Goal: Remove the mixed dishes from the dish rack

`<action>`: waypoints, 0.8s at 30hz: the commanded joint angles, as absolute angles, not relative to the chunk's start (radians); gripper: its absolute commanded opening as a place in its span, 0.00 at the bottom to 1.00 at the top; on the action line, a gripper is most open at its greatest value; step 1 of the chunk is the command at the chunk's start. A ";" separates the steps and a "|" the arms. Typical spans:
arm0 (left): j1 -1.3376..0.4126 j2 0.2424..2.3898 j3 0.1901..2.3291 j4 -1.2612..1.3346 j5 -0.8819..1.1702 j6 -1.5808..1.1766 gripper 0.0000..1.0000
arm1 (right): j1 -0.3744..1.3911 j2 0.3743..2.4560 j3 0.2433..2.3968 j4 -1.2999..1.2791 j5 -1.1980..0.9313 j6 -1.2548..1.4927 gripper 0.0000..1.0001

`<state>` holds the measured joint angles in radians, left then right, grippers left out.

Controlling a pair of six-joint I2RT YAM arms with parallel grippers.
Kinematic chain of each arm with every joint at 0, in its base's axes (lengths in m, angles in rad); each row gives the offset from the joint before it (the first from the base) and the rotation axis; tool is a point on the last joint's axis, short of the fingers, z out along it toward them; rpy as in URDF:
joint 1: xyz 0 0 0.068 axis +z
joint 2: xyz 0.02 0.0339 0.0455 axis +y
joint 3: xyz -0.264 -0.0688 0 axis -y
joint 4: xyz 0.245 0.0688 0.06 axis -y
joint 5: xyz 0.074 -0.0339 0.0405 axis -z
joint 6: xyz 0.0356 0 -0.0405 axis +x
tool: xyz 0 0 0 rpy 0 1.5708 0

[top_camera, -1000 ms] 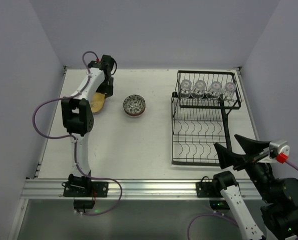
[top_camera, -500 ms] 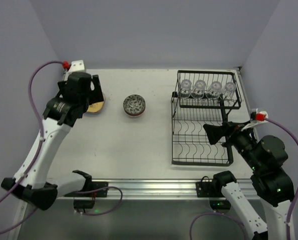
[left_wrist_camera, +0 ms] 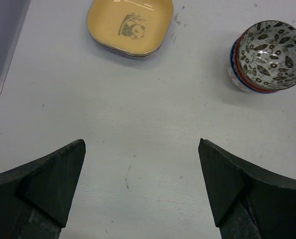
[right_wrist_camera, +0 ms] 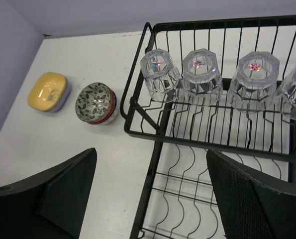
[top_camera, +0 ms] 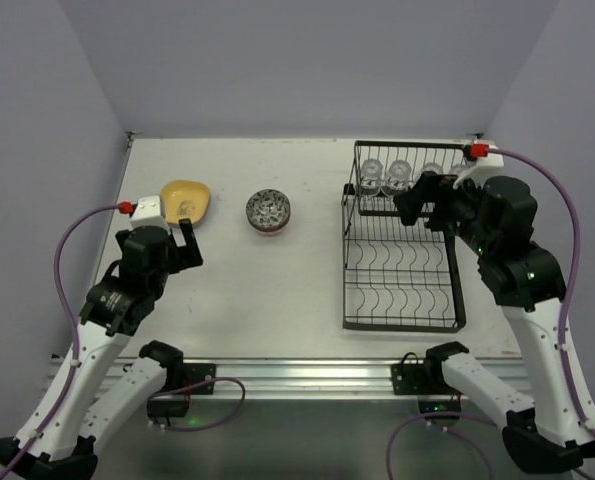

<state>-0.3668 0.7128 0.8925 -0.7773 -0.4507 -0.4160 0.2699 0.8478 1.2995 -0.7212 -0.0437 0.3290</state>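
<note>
Right claw (right_wrist_camera: 151, 151), spread wide, is hovering over the large black wire two-tier dish rack (top_camera: 344, 268) at the far right corner of the white counter (top_camera: 277, 300). It is facing four small clear glasses (right_wrist_camera: 202, 74), apparently upside down, lined up on the upper shelf. Left claw (left_wrist_camera: 140, 142), also gaping and holding nothing, is hanging nr the left edge. It is short of the yellow rounded-square plate (left_wrist_camera: 129, 25) and the small round patterned bowls (left_wrist_camera: 267, 55), both sitting toward the far left. Glasses look next. Best approach is prob. dropping straight onto the end glass, fingers straddling its walls w/o clipping the neighbour or rack rim, and squeezing gently.
</note>
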 commanded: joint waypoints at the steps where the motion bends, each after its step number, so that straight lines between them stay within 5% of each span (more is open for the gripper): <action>1: -0.365 0.651 0.829 -0.614 -0.371 -0.408 1.00 | 0.273 0.935 1.374 -0.674 -0.043 0.212 0.91; 12: -0.365 0.678 0.808 -0.578 -0.334 -0.393 1.00 | 0.273 1.285 1.540 -0.555 -0.290 -0.291 0.87; 19: -0.365 0.654 0.799 -0.569 -0.318 -0.391 1.00 | 0.267 1.564 1.827 -0.862 -0.391 -0.529 0.90; 24: -0.365 0.664 0.799 -0.565 -0.301 -0.385 1.00 | 0.233 1.652 1.921 -0.957 -0.397 -0.572 0.82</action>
